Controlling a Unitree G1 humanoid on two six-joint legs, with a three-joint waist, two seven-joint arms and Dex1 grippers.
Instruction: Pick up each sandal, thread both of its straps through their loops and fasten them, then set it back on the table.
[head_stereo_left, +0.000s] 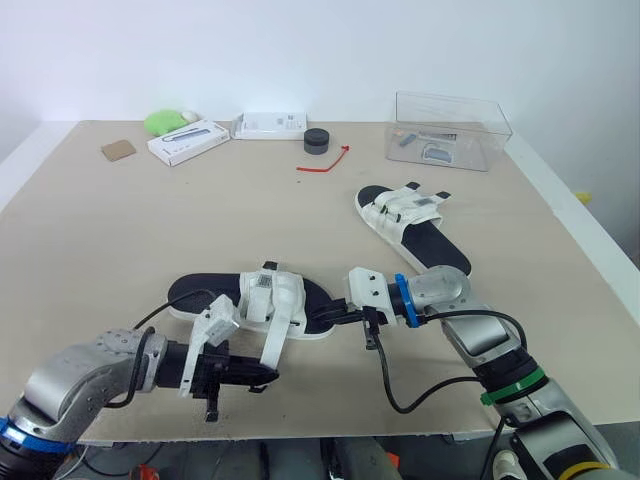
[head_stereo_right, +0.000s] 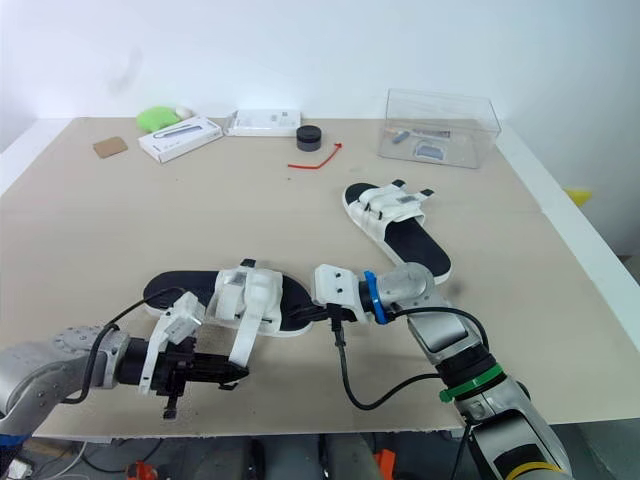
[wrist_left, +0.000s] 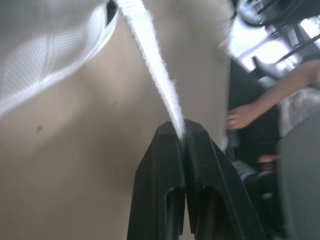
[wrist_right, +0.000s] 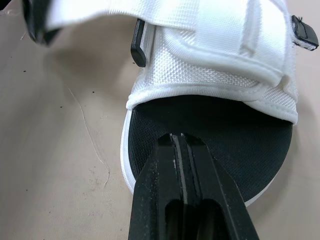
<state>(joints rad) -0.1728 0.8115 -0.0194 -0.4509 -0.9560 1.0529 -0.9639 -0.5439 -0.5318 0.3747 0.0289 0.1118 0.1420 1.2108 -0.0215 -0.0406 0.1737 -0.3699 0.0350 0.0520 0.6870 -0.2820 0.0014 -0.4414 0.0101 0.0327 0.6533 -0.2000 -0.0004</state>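
The near sandal (head_stereo_left: 250, 298), white with a black footbed, lies close to the table's front edge. One of its white straps (head_stereo_left: 275, 342) hangs out toward me. My left gripper (head_stereo_left: 266, 377) is shut on that strap's end, and the left wrist view shows the strap (wrist_left: 155, 75) pinched at the fingertips (wrist_left: 170, 137). My right gripper (head_stereo_left: 324, 318) is shut, its tips on the black footbed (wrist_right: 225, 135) at the sandal's right end. The second sandal (head_stereo_left: 410, 225) lies farther back on the right, its straps across its top.
At the back stand a clear plastic box (head_stereo_left: 445, 130), a black round puck (head_stereo_left: 316, 140), a red tie (head_stereo_left: 325, 162), two white boxes (head_stereo_left: 188, 140) (head_stereo_left: 268, 125), a green object (head_stereo_left: 163, 122) and a brown square (head_stereo_left: 118, 150). A person's hand (wrist_left: 242, 116) shows beyond the table edge.
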